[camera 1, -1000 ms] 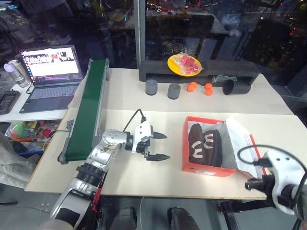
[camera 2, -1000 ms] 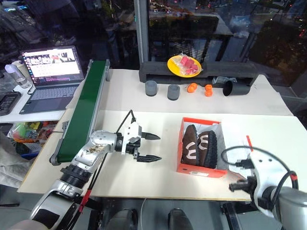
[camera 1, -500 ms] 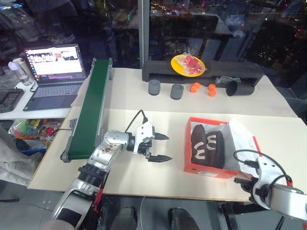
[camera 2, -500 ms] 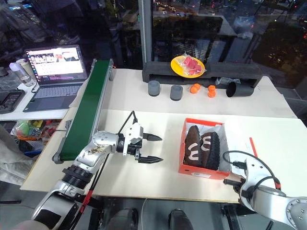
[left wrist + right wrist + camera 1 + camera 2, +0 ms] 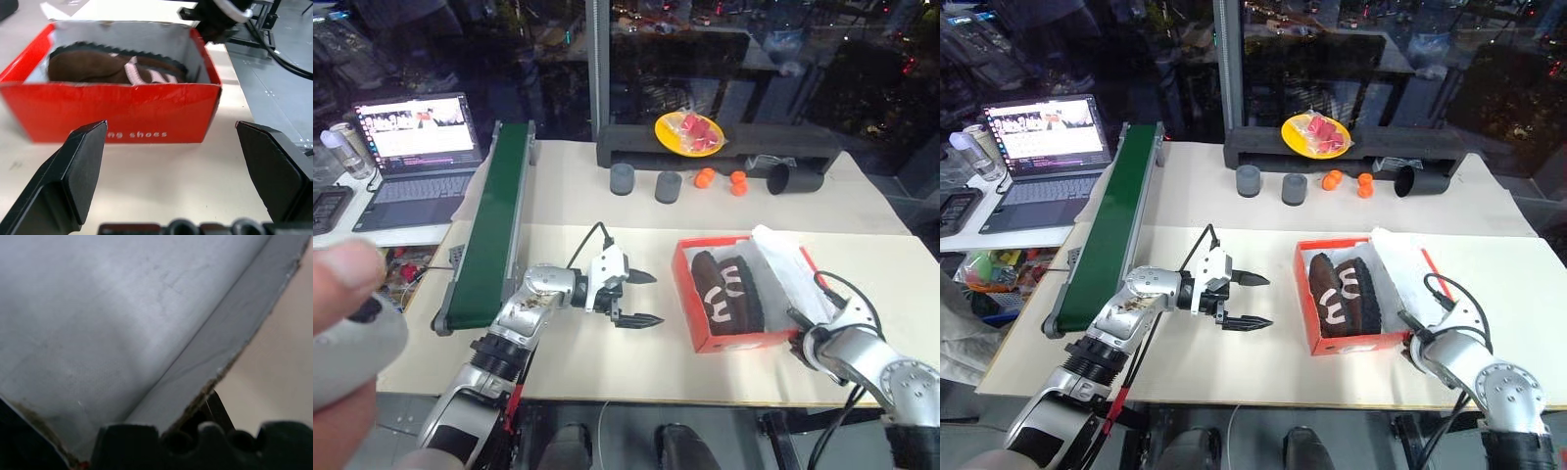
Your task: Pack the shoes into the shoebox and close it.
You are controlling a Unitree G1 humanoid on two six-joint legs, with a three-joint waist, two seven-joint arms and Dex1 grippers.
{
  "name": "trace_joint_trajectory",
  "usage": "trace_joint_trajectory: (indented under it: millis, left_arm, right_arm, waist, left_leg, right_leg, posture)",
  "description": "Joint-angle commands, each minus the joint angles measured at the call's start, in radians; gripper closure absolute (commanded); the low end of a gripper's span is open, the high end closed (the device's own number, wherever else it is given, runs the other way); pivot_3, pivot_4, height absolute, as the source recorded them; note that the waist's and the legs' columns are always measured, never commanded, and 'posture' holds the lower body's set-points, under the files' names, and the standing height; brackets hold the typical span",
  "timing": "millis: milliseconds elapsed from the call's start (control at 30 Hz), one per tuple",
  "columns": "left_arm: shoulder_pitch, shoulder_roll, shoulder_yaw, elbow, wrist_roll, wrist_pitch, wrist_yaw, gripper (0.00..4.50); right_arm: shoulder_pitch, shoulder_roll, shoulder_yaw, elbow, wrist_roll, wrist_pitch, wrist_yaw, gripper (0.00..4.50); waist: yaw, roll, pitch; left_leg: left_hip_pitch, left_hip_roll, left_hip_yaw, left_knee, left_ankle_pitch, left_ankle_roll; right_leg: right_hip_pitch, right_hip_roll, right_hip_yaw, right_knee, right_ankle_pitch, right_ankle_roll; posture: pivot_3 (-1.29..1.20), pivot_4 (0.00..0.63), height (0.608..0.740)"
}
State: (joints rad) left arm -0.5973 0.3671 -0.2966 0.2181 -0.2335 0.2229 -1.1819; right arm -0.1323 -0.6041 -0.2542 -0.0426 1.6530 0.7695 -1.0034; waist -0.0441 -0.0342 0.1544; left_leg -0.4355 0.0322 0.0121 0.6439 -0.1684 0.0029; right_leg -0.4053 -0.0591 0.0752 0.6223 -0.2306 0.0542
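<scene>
Already both shoes (image 5: pixel 1341 292) lie side by side inside the shoebox (image 5: pixel 1351 342), which sits right of centre in the head views on the pale tabletop (image 5: pixel 1234 367), so what remains is to close the lid (image 5: pixel 785 271). That lid leans partly raised off the box's right side, its white inner face turned toward the shoes.

The right hand (image 5: pixel 799 339) sits low at the box's near right corner, its fingers closed on the thin cardboard edge there; its wrist camera looks straight onto the lid's white inner face and raw cardboard edge (image 5: pixel 230 367). The left hand (image 5: pixel 638 298) hovers left of the box, apart from it, fingers spread wide and empty, pointing at the red side wall (image 5: pixel 112 115).

To do this step well, I judge the right hand should keep hold of the cardboard edge and sweep the lid over toward the left of the frame, following the hinge's arc rather than pushing flat, which would slide the light box. The left hand is well placed to brace the red wall against that slide. The tissue paper (image 5: pixel 1393 257) bunched at the right side may catch under the lid; pressing down evenly at the end should seat it.
</scene>
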Motion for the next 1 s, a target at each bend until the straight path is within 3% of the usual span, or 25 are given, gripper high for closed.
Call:
trace_joint_trajectory:
  millis: [33, 233, 767, 1000]
  left_arm:
    - [-0.035, 0.004, 0.019, -0.023, 0.001, -0.003, 0.004, 0.00]
    - [-0.048, 0.010, 0.021, -0.024, 0.000, 0.004, 0.008, 0.00]
    - [-0.067, 0.012, 0.028, 0.002, -0.004, 0.007, 0.017, 0.00]
    - [-0.060, 0.023, 0.033, -0.010, -0.003, 0.010, 0.024, 0.00]
  right_arm:
    - [-0.070, 0.041, 0.010, 0.031, -0.048, 0.021, 0.043, 4.38]
    - [-0.135, 0.117, 0.032, 0.062, -0.121, 0.073, 0.070, 4.38]
    - [-0.147, 0.134, -0.169, 0.184, -0.211, 0.076, 0.016, 4.38]
    - [-0.154, 0.138, -0.155, 0.126, -0.241, 0.151, 0.055, 4.38]
  waist:
    - [-0.003, 0.000, 0.000]
    - [-0.009, 0.000, 0.000]
    - [0.001, 0.000, 0.000]
    - [0.002, 0.000, 0.000]
  left_leg:
    - [0.000, 0.000, 0.000, 0.000, 0.000, 0.000]
    - [0.002, 0.001, 0.000, -0.001, 0.000, 0.000]
    - [0.001, 0.000, 0.000, -0.001, 0.000, 0.000]
    - [0.001, 0.000, 0.000, -0.001, 0.000, 0.000]
  right_leg:
    - [0.000, 0.000, 0.000, 0.000, 0.000, 0.001]
    - [0.000, 0.001, 0.000, 0.002, 0.002, 0.003]
    - [0.000, 0.000, 0.000, 0.002, 0.002, 0.006]
    - [0.000, 0.000, 0.000, 0.002, 0.002, 0.006]
  posture:
    - [0.00, 0.150, 0.740]
    - [0.00, 0.150, 0.740]
    - [0.00, 0.150, 0.740]
    - [0.00, 0.150, 0.740]
